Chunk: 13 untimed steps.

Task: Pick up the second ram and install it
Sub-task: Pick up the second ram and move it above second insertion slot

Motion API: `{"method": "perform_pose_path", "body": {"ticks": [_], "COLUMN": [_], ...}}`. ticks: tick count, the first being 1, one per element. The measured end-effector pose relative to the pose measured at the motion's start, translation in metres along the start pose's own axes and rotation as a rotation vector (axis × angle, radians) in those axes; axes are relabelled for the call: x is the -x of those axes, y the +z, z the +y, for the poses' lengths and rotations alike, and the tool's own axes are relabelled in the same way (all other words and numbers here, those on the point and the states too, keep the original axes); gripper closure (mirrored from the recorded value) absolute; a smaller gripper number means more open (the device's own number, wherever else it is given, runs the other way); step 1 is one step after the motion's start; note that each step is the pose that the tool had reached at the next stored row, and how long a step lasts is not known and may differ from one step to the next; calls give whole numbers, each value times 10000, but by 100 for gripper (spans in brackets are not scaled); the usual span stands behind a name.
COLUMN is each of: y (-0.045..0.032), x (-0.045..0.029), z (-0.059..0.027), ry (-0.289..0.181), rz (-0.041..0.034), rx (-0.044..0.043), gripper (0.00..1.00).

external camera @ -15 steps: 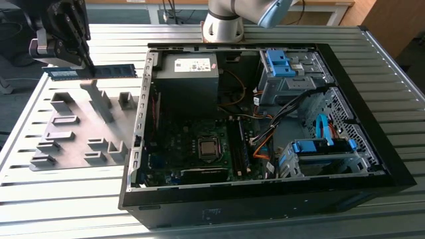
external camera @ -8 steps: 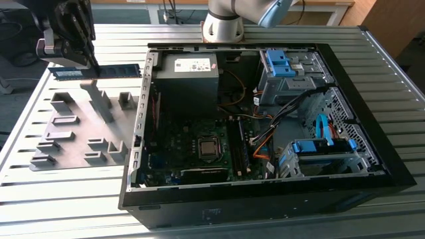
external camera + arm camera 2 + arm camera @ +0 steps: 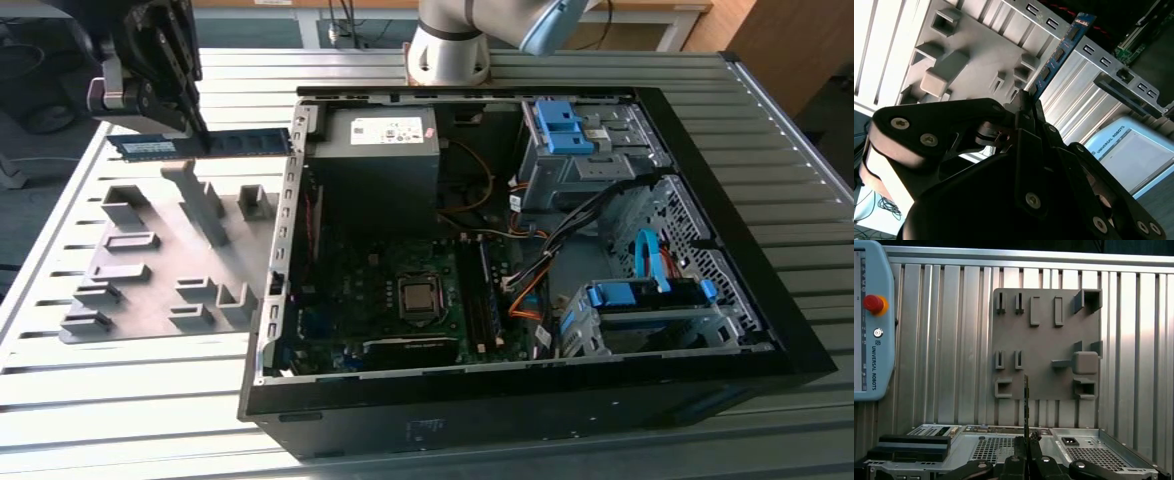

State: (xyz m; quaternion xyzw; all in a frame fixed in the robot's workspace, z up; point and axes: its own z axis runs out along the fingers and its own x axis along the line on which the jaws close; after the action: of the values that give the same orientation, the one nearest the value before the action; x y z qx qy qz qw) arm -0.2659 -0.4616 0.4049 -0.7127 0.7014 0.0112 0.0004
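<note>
End effector point(image 3: 1026, 107) clamped on ram point(image 3: 1061, 50), fingers pinching it near the middle, stick poking out past them. In first wrist view ram point(image 3: 1026, 405) seen edge-on, thin vertical line rising from end effector point(image 3: 1027, 442) at bottom center. Exterior view: ram point(image 3: 200, 143) held level in upper left of frame, above grey holder plate point(image 3: 154, 260), just beside case point(image 3: 534, 250) wall. Case lies open on slatted counter point(image 3: 120, 400), motherboard point(image 3: 400, 300) exposed at center. Pendant point(image 3: 871, 320) at first wrist view's left edge.
</note>
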Motion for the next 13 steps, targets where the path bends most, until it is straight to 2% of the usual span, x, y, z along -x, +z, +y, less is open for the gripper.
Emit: {"method": "perform_pose_path", "body": {"ticks": [13], "y": [-2], "x": [-2], "z": [-153], "ry": [6], "rz": [-1], "rx": [-1], "gripper": [86]}}
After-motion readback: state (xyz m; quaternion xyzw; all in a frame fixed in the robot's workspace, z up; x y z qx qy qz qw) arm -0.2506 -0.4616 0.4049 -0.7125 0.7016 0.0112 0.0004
